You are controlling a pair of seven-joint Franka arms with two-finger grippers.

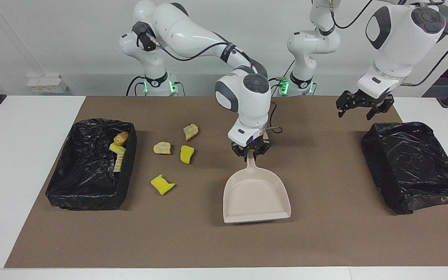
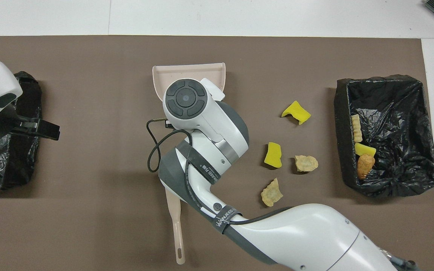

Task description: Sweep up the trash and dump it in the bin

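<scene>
A brown mat (image 1: 325, 233) covers the table. The right gripper (image 1: 250, 152) clamps the smooth beige dustpan's (image 1: 256, 194) handle; four trash scraps (image 1: 187, 154) lie beside the black-lined bin (image 1: 126, 171) holding three more. The left gripper (image 1: 364, 105) hangs open over the crinkled second bin (image 1: 414, 163).

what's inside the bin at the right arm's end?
Three scraps show in the bin, against the wall nearest the loose trash: a tan lump, a yellow chunk and a pale ridged piece. Folds of the black liner could hide more.

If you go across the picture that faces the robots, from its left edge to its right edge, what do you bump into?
Bin with trash → yellow sponge → tan lump → dustpan → empty bin.
</scene>
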